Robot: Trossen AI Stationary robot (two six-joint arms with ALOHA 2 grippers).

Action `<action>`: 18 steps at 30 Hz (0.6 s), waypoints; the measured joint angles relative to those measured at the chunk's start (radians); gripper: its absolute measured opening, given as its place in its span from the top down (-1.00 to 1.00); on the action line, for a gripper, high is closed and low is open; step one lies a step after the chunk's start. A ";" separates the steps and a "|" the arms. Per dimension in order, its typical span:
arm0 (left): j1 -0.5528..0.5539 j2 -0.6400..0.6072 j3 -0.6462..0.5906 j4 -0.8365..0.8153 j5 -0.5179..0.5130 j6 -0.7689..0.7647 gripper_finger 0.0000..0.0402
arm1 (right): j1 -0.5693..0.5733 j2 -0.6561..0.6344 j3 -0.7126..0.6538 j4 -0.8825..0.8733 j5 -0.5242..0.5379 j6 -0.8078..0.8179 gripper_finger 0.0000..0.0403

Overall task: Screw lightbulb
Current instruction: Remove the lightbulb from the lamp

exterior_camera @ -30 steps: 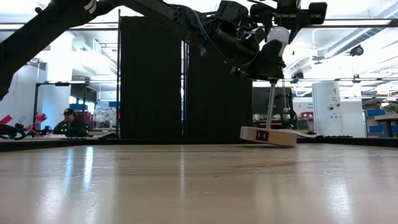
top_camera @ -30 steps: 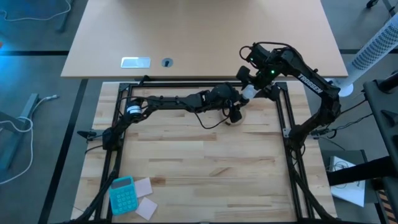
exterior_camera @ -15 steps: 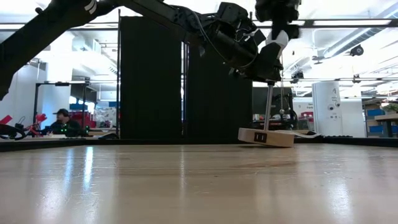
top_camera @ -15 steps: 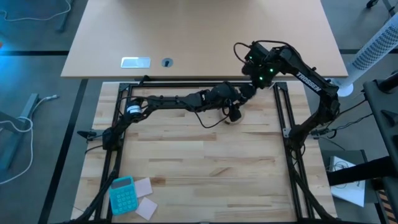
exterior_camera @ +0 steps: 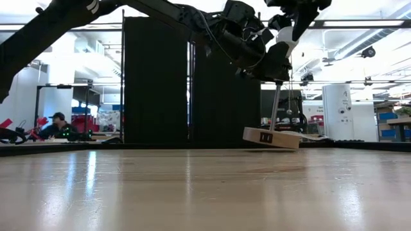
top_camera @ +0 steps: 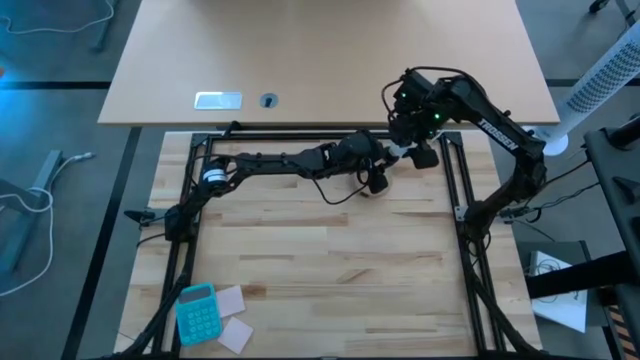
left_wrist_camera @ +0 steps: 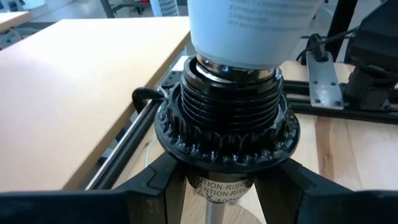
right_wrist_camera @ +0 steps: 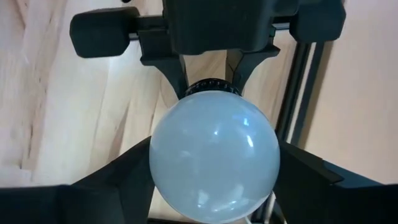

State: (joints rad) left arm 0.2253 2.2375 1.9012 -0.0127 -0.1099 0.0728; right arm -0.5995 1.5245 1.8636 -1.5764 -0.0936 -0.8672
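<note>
**Front edge.** Calculator (top_camera: 196,308) and paper notes (top_camera: 233,318): unmoved. The table (top_camera: 300,260) between them and the work site carries nothing else.

**Far edge, work site: changes.**
- Stand base (exterior_camera: 271,137): now tipped further, its left side raised off the wood; it has crept slightly left over the last second. The post (exterior_camera: 275,106) leans with it.
- Right wrist: rolled to a new angle from half a second ago, and from the half second before that. Judged to be a screwing turn under way.
- Bulb (right_wrist_camera: 214,155): sits in the mouth of the socket (left_wrist_camera: 227,121), above the post. A band of metal thread shows above the black collar, so it is judged partly driven, not yet seated. The rising base suggests the turning force is dragging the stand.

**Arms.**
- Left gripper (left_wrist_camera: 227,186): clamped on the socket stem under the collar. The arm lies stretched low across the table from its base at the left.
- Right gripper (right_wrist_camera: 214,186): fingers (right_wrist_camera: 124,177) pressed on either side of the globe, grasping it. The arm arches up from its base at the right and bends back down onto the bulb from above.

**Beyond.** Second desk (top_camera: 320,60); a seated person (exterior_camera: 58,125), well apart.
</note>
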 joint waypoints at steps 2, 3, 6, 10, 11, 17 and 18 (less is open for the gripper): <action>0.000 -0.001 0.001 0.001 0.001 0.004 0.28 | 0.000 -0.003 0.003 0.000 0.000 0.006 -0.27; 0.000 -0.001 0.001 0.000 0.001 0.004 0.28 | 0.000 -0.003 0.004 0.000 0.000 0.006 -0.27; 0.000 -0.001 0.001 -0.001 0.006 0.004 0.28 | 0.000 -0.007 0.004 0.001 -0.009 0.014 -0.29; -0.001 -0.002 0.002 -0.002 0.019 -0.003 0.28 | 0.000 -0.012 0.000 0.005 -0.021 0.105 -0.32; -0.001 -0.002 0.002 -0.002 0.019 -0.006 0.28 | 0.000 -0.012 -0.003 0.009 -0.027 0.139 -0.34; -0.004 -0.002 0.001 -0.003 0.006 -0.011 0.28 | 0.001 -0.007 -0.006 0.022 -0.030 0.606 -0.48; -0.004 -0.002 0.000 -0.003 0.004 -0.015 0.28 | 0.003 -0.006 -0.008 0.021 -0.030 0.722 -0.51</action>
State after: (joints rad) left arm 0.2211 2.2360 1.9015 -0.0155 -0.1059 0.0574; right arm -0.5965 1.5188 1.8557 -1.5558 -0.1238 -0.1454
